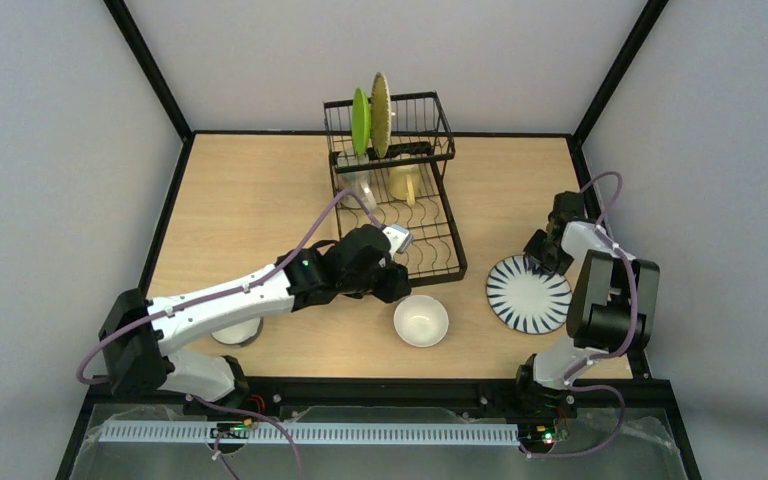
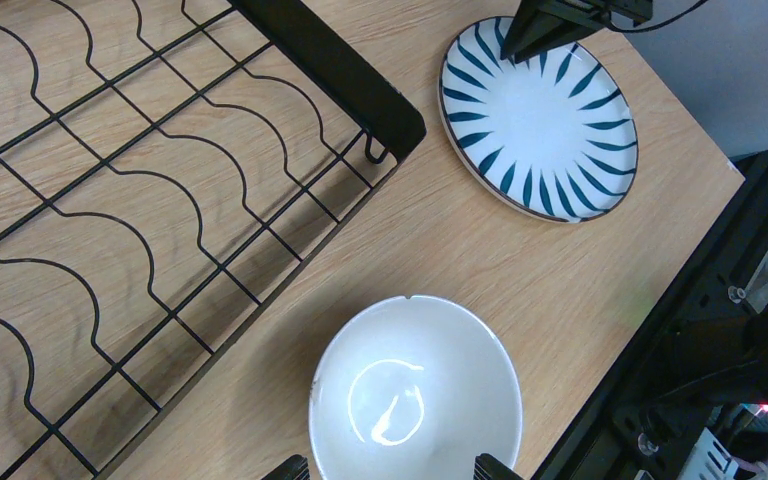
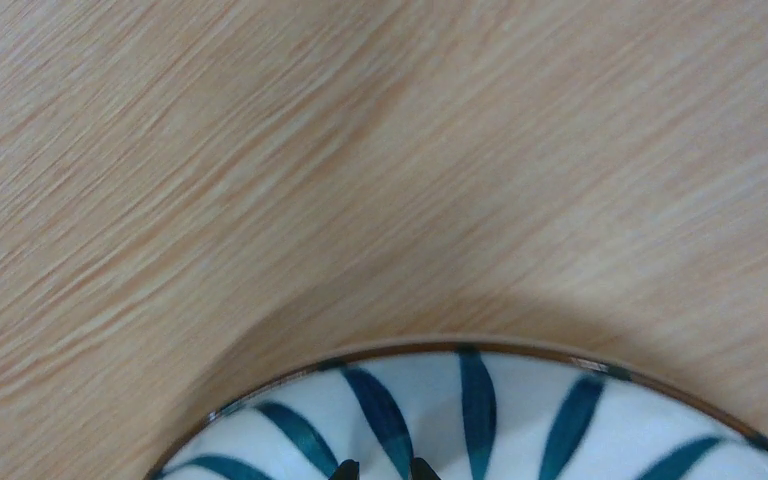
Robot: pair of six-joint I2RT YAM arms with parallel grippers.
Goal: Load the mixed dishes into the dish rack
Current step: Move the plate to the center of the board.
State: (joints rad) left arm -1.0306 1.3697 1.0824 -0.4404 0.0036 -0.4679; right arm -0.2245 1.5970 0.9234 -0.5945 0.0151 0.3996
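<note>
The wooden table [image 1: 250, 200] has bare room on its left. The black wire rack [image 2: 330, 70] stands far in the middle, its flat tray made of wavy wires. The round striped plate [image 1: 528, 295] lies flat by the right edge. The right gripper [image 3: 382, 470] sits at its far rim, fingertips close together, and I cannot tell if they pinch it. The shiny white bowl [image 1: 421, 320] sits near the rack's corner, under the left gripper [image 2: 392, 468], its fingers spread wide and empty.

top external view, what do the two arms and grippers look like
The left arm and right arm have white links and black boxy joints. A lilac cable loops along each. The left gripper and right gripper are black; a green light glows on the left arm.
</note>
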